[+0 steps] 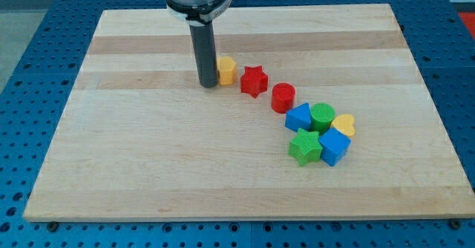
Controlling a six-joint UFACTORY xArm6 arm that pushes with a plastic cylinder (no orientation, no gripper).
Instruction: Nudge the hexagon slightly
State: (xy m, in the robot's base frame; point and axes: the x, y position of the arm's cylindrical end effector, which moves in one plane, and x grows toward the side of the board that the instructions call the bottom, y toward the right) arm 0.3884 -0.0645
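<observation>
A yellow hexagon block (226,70) sits near the upper middle of the wooden board (148,151). My tip (208,85) stands right at the hexagon's left side, touching it or almost so, and partly hides its left edge. To the hexagon's right a red star (254,81) and a red cylinder (283,98) lie in a line slanting down toward the view's right.
A cluster lies at the right middle: a blue block (298,118), a green cylinder (322,117), a yellow heart (344,125), a green star (304,147) and a blue cube (334,147). Blue perforated table surrounds the board.
</observation>
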